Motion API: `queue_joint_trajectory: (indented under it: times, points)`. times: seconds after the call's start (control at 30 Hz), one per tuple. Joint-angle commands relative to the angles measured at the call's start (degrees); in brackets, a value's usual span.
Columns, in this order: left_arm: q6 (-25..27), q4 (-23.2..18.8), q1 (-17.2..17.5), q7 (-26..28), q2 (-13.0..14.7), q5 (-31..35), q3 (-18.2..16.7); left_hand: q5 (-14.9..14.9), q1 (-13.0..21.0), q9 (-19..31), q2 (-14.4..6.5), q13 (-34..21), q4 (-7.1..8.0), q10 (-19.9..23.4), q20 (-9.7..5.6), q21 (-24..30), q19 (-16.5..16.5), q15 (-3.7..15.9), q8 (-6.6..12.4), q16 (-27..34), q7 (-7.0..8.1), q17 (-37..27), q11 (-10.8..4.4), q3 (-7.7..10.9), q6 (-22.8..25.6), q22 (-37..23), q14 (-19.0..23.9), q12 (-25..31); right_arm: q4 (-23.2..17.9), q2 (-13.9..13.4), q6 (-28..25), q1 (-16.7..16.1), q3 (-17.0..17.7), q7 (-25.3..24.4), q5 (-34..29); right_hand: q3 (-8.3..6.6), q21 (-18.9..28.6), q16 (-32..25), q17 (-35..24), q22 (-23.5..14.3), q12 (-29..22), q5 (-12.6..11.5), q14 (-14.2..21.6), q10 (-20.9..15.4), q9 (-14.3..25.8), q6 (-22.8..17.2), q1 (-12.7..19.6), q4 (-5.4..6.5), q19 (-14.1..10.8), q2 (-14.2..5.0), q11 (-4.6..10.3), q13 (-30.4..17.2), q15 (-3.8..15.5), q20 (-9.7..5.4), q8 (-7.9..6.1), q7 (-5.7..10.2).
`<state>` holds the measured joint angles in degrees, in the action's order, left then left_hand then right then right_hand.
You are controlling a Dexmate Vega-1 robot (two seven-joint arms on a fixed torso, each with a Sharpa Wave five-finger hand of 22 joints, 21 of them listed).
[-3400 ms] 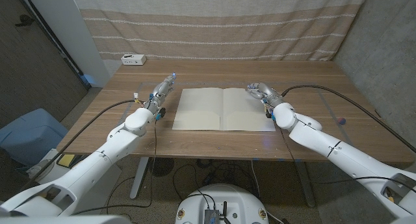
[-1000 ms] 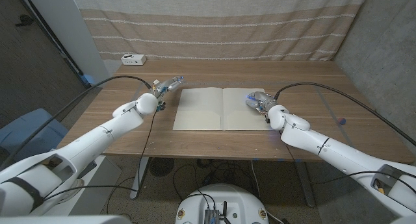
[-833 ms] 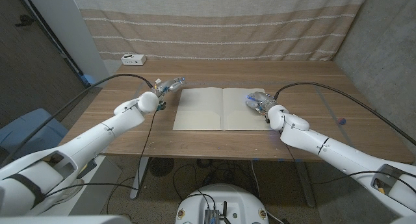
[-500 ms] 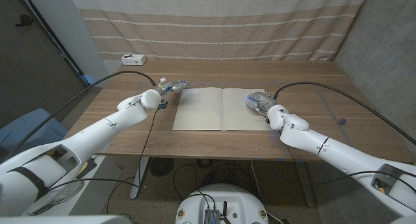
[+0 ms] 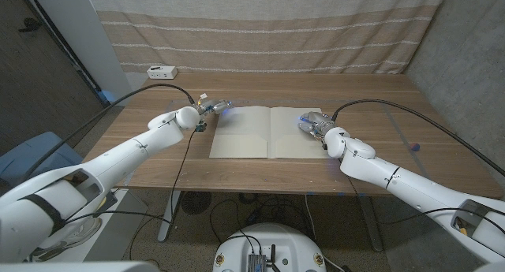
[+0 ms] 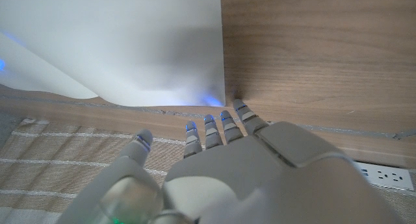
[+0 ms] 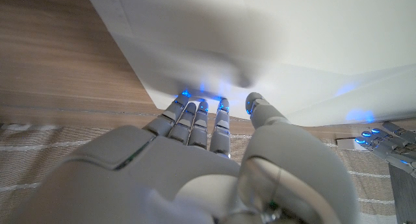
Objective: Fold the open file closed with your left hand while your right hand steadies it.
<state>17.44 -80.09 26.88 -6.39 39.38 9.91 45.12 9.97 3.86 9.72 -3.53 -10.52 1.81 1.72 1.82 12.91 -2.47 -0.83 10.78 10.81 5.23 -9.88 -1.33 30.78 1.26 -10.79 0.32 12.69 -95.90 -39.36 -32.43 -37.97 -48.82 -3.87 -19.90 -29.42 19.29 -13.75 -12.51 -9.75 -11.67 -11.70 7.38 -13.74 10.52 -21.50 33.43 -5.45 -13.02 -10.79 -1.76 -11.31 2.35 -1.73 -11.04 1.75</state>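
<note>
Left hand [image 5: 215, 107] is sitting closer to the file [image 5: 271, 132] than half a second ago, its fingertips now at the far left corner of the left page; right hand [image 5: 313, 121] is staying put on the right page. File is lying open and flat mid-table [image 5: 237, 171], cream pages up, spine running away from the robot.

Head view is too small to tell whether the left fingertips are touching the paper. Left wrist view is showing the left hand [image 6: 221, 172] with fingers straight and apart, holding nothing, tips right at the file's [image 6: 130, 42] corner edge, contact unclear. Right wrist view is showing the right hand [image 7: 195, 159] with fingers extended, tips pressing the file's [image 7: 273, 36] page near its edge, nothing gripped. A white power strip [image 5: 162, 71] is lying at the far left of the table.
</note>
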Motion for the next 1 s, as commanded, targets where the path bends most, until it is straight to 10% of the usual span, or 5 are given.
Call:
queue_joint_trajectory:
  times: [0.03,0.57,1.0]
  points:
    - [4.19,1.22,-2.96,-4.85,-1.20,0.61,2.34,0.08,-0.25,0.33,0.82,-0.22,-0.02,0.13,0.09,0.23,-0.50,-0.88,-0.04,0.18,0.59,-0.18,-0.07,-0.46,0.19,-0.19,0.17,-0.11,0.62,0.43,0.91,-0.03,0.22,-0.22,0.40,0.05,-0.08,-0.31,-0.03,-0.19,-0.23,0.26,0.68,-0.45,0.18,-0.58,0.66,-0.07,-1.20,0.02,0.04,-0.09,0.30,0.49,-0.26,-0.09]
    - [-7.15,10.66,-5.00,-12.50,-4.39,-10.32,0.13,0.39,-1.89,0.36,2.89,-0.25,0.21,1.78,1.62,1.06,-3.29,-3.28,-0.41,0.87,0.59,-0.25,1.05,-2.34,-0.81,-0.16,3.90,0.02,2.62,1.21,1.57,0.99,-0.13,0.63,0.93,0.12,-0.32,-0.34,-0.04,-0.20,-0.23,0.31,0.74,-0.58,0.20,-0.86,0.72,0.06,-1.40,-0.09,0.06,-0.09,0.27,0.37,-0.23,-0.29]
    - [-13.92,9.52,-2.54,-14.83,-3.61,-18.11,-3.41,0.59,-1.98,0.36,2.86,-0.25,0.26,1.38,2.06,1.62,-5.37,-4.10,-0.75,0.72,0.52,-0.22,1.80,-2.63,-2.21,-0.09,5.11,-0.37,5.60,2.58,0.25,3.62,-1.92,3.86,1.53,0.18,-0.26,-0.84,-0.08,-0.22,-0.49,0.32,1.97,-1.44,0.21,-1.33,0.80,0.23,-2.46,-0.15,0.42,-0.09,0.65,0.17,-0.27,-0.73]
